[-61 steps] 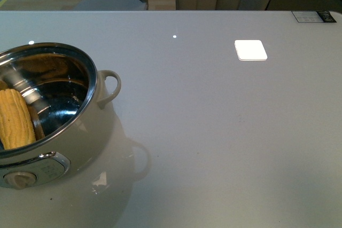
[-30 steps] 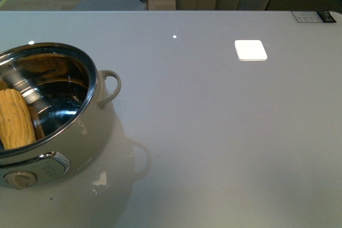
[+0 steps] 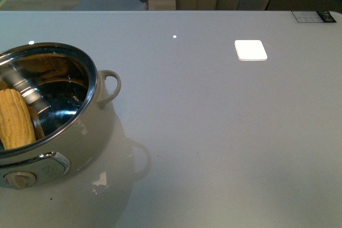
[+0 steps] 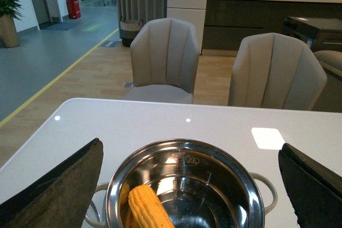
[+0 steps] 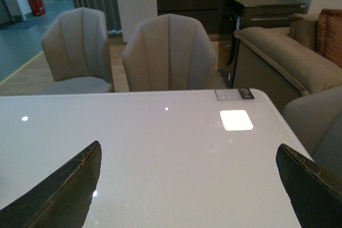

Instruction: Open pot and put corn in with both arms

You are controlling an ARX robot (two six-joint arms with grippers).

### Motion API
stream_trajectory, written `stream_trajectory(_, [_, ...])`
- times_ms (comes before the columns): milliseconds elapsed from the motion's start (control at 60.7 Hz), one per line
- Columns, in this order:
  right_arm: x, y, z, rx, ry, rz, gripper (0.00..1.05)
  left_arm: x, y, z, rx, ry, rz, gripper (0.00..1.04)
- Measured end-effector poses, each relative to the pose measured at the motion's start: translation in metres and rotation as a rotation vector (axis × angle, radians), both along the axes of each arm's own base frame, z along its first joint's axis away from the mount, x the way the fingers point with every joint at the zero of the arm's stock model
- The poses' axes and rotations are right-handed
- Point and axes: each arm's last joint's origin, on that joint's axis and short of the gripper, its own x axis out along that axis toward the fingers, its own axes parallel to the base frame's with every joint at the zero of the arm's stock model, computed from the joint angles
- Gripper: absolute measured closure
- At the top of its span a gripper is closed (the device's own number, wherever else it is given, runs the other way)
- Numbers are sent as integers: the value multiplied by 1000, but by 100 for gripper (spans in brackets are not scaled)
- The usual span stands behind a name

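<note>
Sitting at the 8 o'clock side of the front view, the pot rests lidless on a pale glossy bench, its steel bowl open to the camera. The corn lies inside the bowl, leaning against the wall nearest the front panel, with its reflection on the steel beside it. A loop handle sticks out toward 3 o'clock, and a cream knob sits on the panel at the pot's near side. Neither arm appears in the front view.

From the left wrist, the left tool points level toward the pot, short of it and higher, its two dark fingers spread wide apart at either side of the frame, holding nothing. The corn shows in the bowl between them.

From the right wrist, the right tool has its fingers just as wide apart, empty, above bare bench. A small label lies at the bench's far edge, and two grey chairs stand beyond it
</note>
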Motion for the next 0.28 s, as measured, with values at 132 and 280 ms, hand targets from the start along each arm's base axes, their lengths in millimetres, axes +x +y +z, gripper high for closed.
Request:
stream_trajectory(132, [0, 0, 0, 0, 0, 0, 9, 0, 0, 0, 0, 0, 0, 7])
stream_trajectory(280, [0, 0, 0, 0, 0, 0, 9, 0, 0, 0, 0, 0, 0, 7])
